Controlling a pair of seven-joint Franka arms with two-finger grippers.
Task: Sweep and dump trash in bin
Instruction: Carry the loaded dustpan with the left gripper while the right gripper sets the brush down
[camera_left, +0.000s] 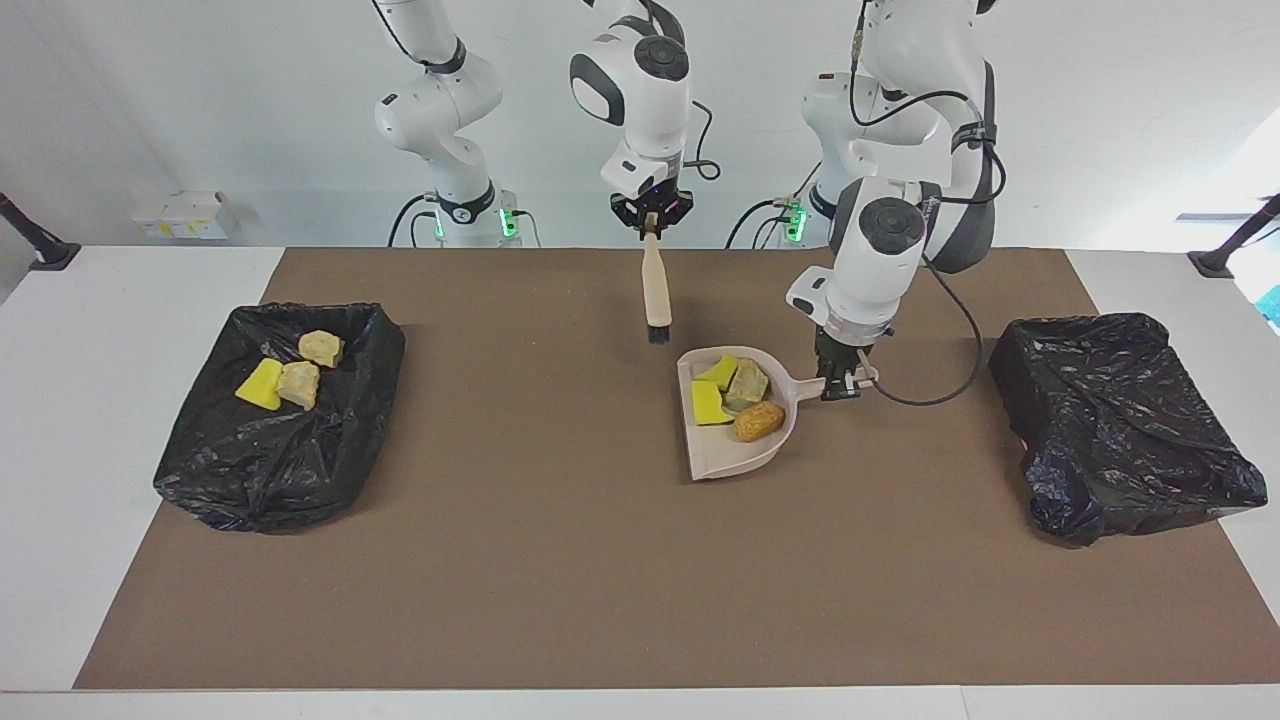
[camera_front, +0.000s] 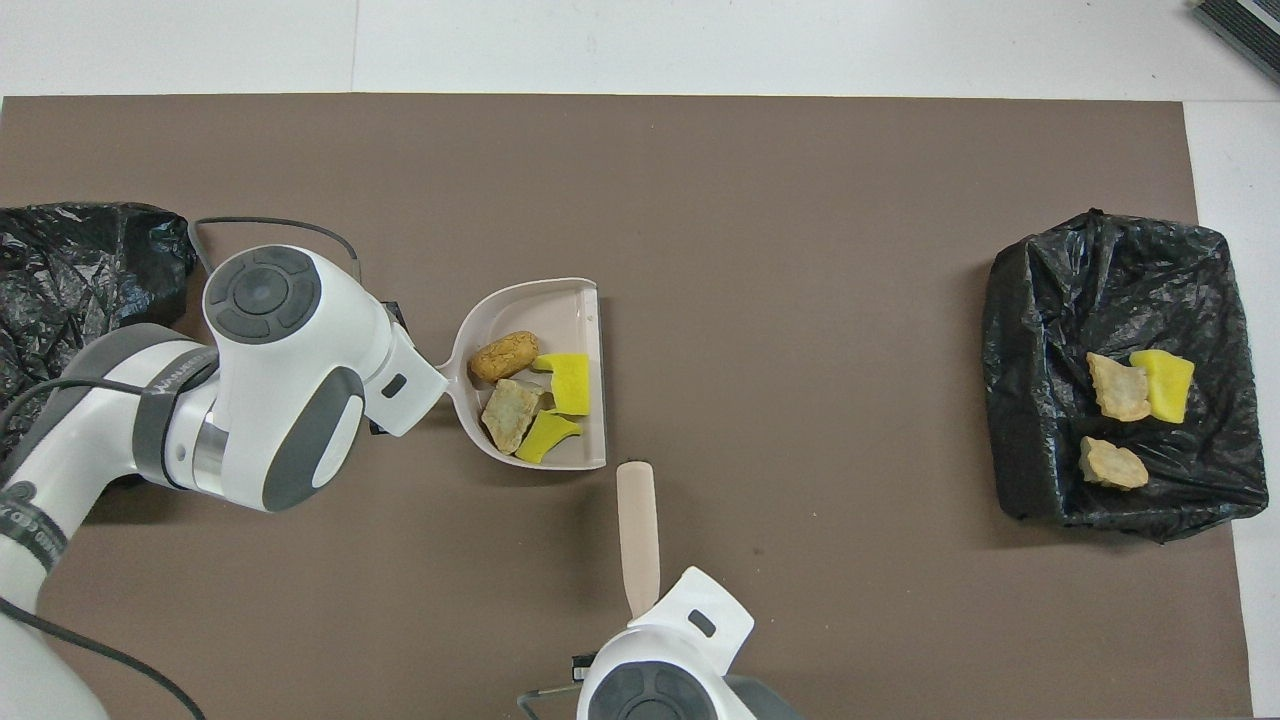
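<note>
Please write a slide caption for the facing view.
Left gripper carries loaded dustpan; right gripper holds brush.

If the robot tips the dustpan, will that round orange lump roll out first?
Probably. The orange lump looks rounded and loaf-shaped, so it likely rolls easily. It lies loose in the dustpan, toward the handle. The flat-sided yellow sponge pieces beside it would more likely slide.

Four scraps (camera_front: 530, 395) in dustpan (camera_front: 580, 300)

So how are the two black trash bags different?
The bag at the right arm's end lies open with three scraps inside; the bag at the left arm's end shows none. The first looks flatter, the second more bunched up. Both are black, crinkly and rest on the brown mat.
</note>
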